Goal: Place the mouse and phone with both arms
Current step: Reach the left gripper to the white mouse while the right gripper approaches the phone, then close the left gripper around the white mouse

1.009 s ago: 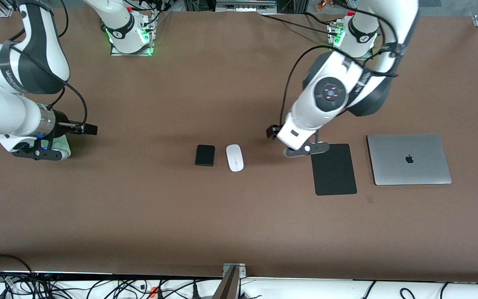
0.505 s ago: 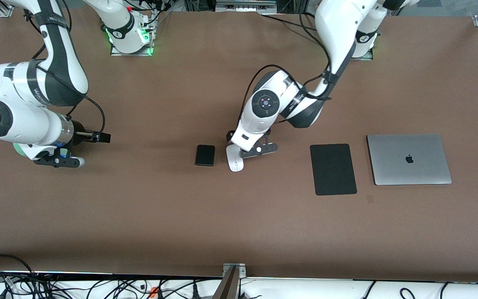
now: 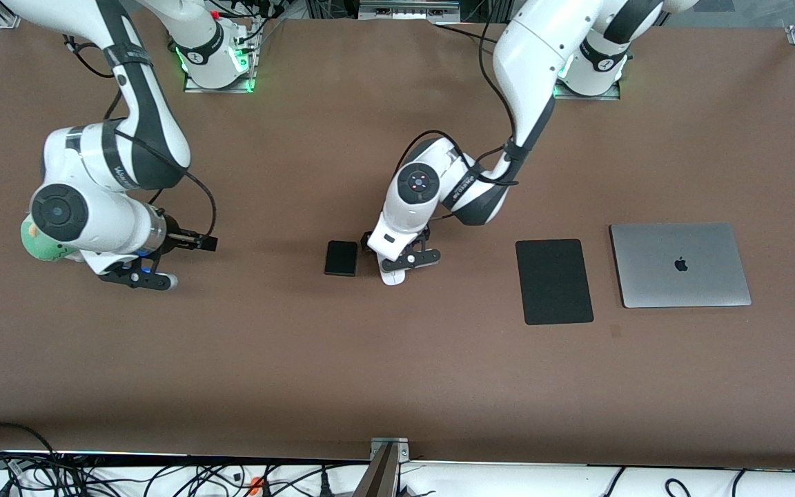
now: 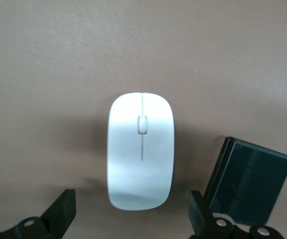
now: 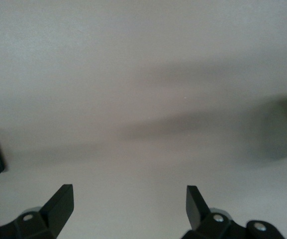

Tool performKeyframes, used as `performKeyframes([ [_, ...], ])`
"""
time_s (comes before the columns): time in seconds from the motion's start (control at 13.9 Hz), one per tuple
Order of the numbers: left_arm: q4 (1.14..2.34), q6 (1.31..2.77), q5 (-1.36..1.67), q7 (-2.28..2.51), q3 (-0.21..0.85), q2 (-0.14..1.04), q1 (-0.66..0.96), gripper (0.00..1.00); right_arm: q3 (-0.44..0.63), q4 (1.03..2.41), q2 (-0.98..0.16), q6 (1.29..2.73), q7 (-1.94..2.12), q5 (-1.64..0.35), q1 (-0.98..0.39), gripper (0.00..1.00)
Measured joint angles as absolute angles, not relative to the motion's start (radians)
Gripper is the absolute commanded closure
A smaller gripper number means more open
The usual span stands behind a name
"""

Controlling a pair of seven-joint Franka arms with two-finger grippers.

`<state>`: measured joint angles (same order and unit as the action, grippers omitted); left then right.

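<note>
The left gripper (image 3: 397, 261) has come down over the mouse (image 4: 141, 149), fingers (image 4: 61, 211) apart astride it; the phone (image 3: 341, 257) lies just beside, mid-table; the right gripper (image 3: 136, 274), fingers spread, has moved in from the table's right-arm edge.

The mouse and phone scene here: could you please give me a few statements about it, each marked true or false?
1. The left gripper is over the mouse, its fingers open either side of it. True.
2. The phone lies on the mouse pad. False: it lies on the bare table, beside the mouse, toward the right arm's end.
3. The right gripper is shut on the phone. False: it is open over bare table, with the phone only at the edge of its wrist view.
4. The laptop is closed and lies beside the mouse pad. True.
5. The mouse lies flat on the table. True.
</note>
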<state>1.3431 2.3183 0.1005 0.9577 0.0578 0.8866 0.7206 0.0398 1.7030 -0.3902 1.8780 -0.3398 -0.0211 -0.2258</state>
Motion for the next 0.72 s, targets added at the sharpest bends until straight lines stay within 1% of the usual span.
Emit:
performKeyframes([
  [0.14, 1.31, 2.318, 0.1, 0.975, 0.025, 0.92, 0.769, 0.0, 0.04, 1.703, -0.405, 1.894, -0.348, -0.021, -0.236, 0.0],
  [0.29, 1.292, 2.319, 0.1, 0.977, 0.018, 0.941, 0.779, 0.0, 0.04, 1.703, -0.416, 1.907, -0.356, -0.021, -0.241, 0.0],
  [0.72, 1.283, 2.319, 0.099, 0.946, 0.003, 0.945, 0.77, 0.01, 0.04, 1.703, -0.425, 1.925, -0.409, -0.021, -0.269, 0.0],
])
